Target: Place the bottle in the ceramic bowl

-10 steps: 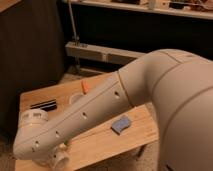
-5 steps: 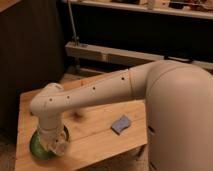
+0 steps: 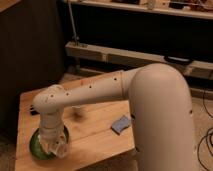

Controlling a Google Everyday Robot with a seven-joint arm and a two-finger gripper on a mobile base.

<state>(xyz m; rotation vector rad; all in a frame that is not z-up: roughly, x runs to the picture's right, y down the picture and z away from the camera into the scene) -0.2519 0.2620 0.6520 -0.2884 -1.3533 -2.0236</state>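
Green ceramic bowl (image 3: 36, 146) directly beneath the gripper (image 3: 59, 149).

The wooden table (image 3: 95, 132) carries the ceramic bowl (image 3: 36, 146) near its front left corner, a translucent cup (image 3: 78, 111) around its middle, a small blue-grey pad (image 3: 121, 124) toward the right edge, and a dark flat item (image 3: 33, 111) at the left edge. The gripper (image 3: 56, 146) hangs over the bowl.

a small blue-grey pad (image 3: 121, 124) lies on the wooden table (image 3: 95, 131).
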